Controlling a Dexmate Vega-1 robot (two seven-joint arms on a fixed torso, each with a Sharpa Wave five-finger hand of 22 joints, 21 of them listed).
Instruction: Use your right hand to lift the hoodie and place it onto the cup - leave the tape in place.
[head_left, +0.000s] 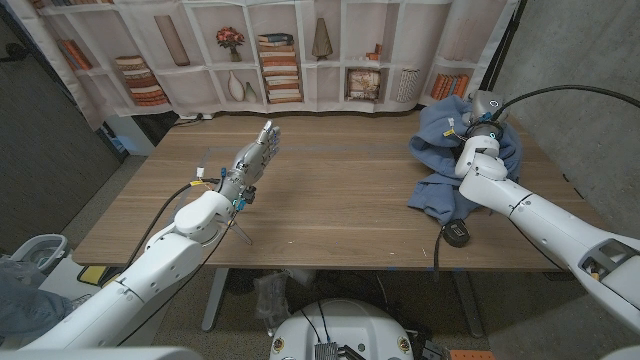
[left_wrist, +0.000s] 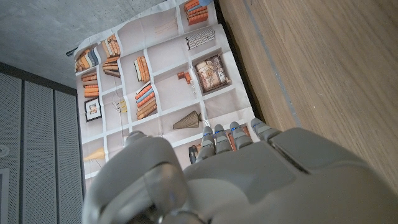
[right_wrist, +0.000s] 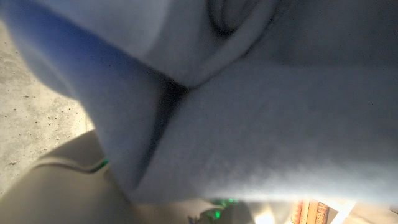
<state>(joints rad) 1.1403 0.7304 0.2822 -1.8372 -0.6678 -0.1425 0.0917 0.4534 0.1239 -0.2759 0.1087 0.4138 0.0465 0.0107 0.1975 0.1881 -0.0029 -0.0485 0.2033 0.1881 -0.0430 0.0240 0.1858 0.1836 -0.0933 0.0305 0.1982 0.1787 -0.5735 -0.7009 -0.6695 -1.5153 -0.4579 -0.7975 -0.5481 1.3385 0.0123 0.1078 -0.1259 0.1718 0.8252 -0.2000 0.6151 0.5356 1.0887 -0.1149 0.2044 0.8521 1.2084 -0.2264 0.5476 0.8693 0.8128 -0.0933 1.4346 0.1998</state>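
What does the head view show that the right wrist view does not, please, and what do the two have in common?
Head view alone: the wooden table, the left hand raised over it holding nothing, the right arm reaching into the hoodie, and a dark round object at the table's near edge.

Right wrist view alone: close folds of cloth with concrete wall beside them.

Both: the blue hoodie and the bookshelf backdrop.

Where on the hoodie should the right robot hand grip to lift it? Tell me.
Grip the raised bunched folds at the top of the hoodie, coming from above with the right robot hand. The crumpled heap offers pinchable ridges there; its edges lie flat on the table.
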